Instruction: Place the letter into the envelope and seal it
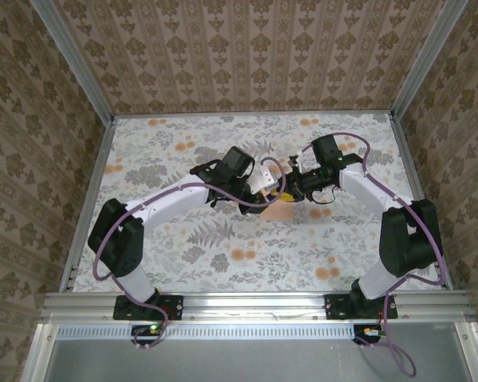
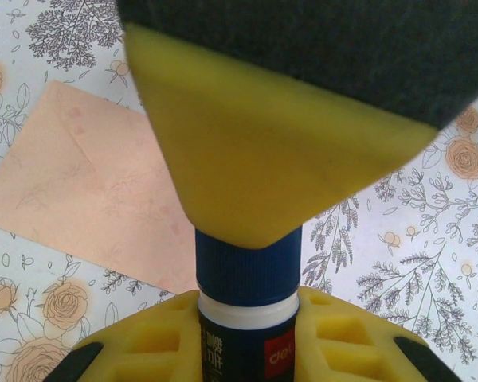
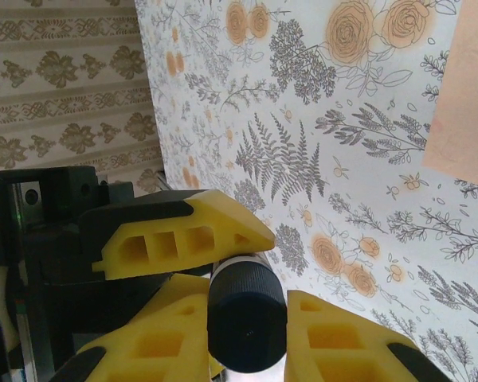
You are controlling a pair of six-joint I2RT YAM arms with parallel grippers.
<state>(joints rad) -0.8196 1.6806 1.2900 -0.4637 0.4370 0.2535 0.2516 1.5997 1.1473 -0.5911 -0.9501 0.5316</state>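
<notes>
Closed narrow on the body of a glue stick (image 2: 247, 354): left gripper (image 2: 247, 326), yellow pads (image 2: 187, 318) pressed to either side of the dark blue tube just below its white band. Closed likewise on the cap (image 3: 247, 318): right gripper (image 3: 247, 338), its own pads flanking the dark ribbed cap, seen end-on from the right wrist. From the left wrist, one yellow finger of the right gripper laid over the top of the cap, hiding its end. Tube upright in that view, with a red label patch low on its front. Both grippers nose to nose in the top view, near the middle of the table (image 1: 183, 255), arms bent inward from left and right.

Flat on the floral table: the envelope (image 2: 88, 183), peach and plain, with faint creases across it. From the left wrist, to the left of the glue stick, one corner running behind the cap. In the top view, just on the near side of the meeting grippers and partly under them. Flap position impossible to tell. Patterned wallpaper (image 1: 247, 48) on three sides of the table.
</notes>
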